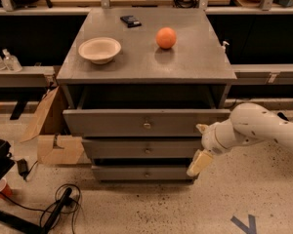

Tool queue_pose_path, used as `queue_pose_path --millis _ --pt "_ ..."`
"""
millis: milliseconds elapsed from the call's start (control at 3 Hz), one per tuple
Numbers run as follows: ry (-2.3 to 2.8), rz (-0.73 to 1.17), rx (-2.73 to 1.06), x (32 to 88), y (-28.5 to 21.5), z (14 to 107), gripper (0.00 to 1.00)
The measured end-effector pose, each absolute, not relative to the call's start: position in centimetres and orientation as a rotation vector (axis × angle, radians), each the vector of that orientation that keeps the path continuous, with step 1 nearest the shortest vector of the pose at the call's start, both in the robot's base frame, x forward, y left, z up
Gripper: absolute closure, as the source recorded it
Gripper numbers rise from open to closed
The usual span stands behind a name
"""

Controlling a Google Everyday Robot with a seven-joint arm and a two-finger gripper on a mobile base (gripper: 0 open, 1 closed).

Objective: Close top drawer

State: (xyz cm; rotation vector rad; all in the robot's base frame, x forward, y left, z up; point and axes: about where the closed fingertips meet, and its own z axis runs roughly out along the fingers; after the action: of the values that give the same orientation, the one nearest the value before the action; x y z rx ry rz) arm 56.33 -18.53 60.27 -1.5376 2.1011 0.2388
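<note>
Speckled floor [136, 208] surrounds a grey cabinet [190, 57]; on its top sit a cream bowl [99, 49], an orange [166, 37] and a small black object [131, 20]; the top drawer [107, 123] stands pulled partway out, its knob [147, 126] central; the gripper [200, 146] hangs at the drawer front's right end, fingers [198, 164] spread apart, clamping nothing.

Cream bowl [99, 49], orange ball [166, 37], cardboard box [58, 150]

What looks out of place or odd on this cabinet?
The top drawer stands pulled out from the cabinet, its dark inside showing. The gripper is at the drawer's right end. Nothing looks spilled or damaged.
</note>
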Motion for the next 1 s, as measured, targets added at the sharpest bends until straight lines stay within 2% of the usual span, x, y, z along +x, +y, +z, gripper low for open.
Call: queue_pose_path --millis 333,667,1000 --pt "2.101 0.242 -1.54 56.3 -18.4 60.2 0.14" --pt "2.1 0.244 -1.544 56.4 -18.3 60.1 0.37" --pt "2.09 0.202 -1.535 58.7 -19.7 61.1 0.61"
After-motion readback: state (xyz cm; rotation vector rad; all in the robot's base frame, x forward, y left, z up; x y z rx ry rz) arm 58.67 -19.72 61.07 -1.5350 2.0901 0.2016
